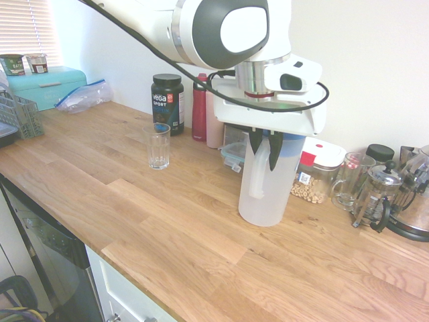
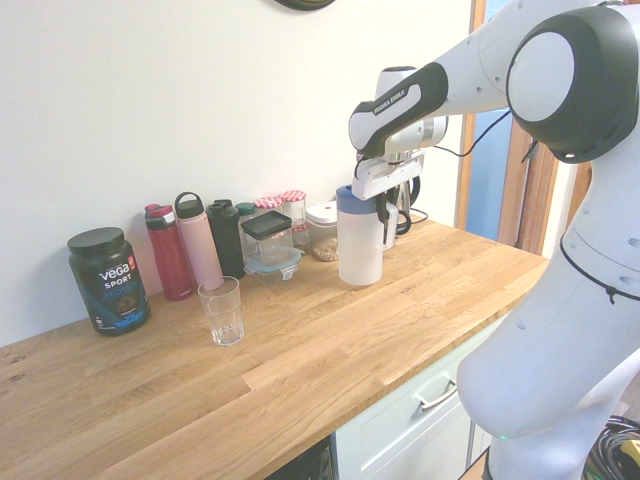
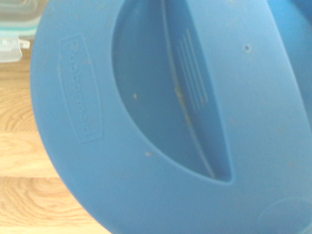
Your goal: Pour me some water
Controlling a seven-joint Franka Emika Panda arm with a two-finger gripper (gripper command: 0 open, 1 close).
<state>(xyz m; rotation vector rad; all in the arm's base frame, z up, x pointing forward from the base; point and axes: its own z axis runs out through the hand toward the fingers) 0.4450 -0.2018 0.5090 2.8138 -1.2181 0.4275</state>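
Frosted-white water jug (image 1: 265, 191) with blue lid (image 3: 161, 122), upright on the wooden counter (image 1: 167, 221), well to the side of the empty drinking glass (image 1: 159, 146). Gripper (image 1: 266, 149) directly above the jug, dark fingers (image 1: 274, 151) gripping the side handle, tips level with the lid's rim.

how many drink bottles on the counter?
3, in a row by the wall: red bottle, pink bottle, dark bottle, between the protein tub and the jars. More may hide behind the jug.
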